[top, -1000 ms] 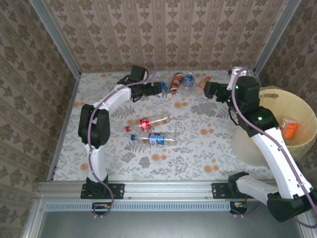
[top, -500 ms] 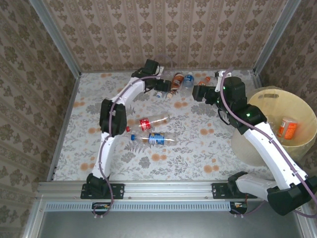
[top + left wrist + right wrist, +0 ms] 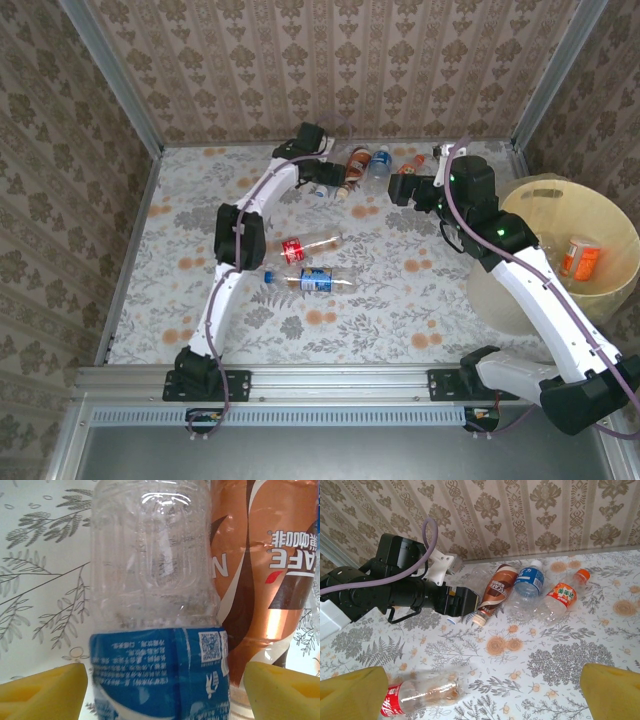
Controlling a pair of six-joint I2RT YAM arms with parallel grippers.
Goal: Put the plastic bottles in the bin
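The left gripper [image 3: 165, 685] was open. Its yellow pads [image 3: 40, 690] stood one on each side of the blue-labelled bottle [image 3: 155, 580], which filled the gap between them. That bottle lay flat on the table [image 3: 200, 260], touching the brown bottle [image 3: 265, 580], in the upper centre of the overhead frame. The wide spread probably served to clear the bottle's full width before closing. One pad sat in front of the brown bottle, so a pinch risked catching both.

The right gripper [image 3: 481, 692] was also open and held nothing. It hung above the table, with the red-labelled bottle [image 3: 422, 695] near its lower-left pad.

The bin [image 3: 560, 200] stood at the right edge of the overhead frame, well apart from the left gripper. It held an orange-labelled bottle [image 3: 581, 257].
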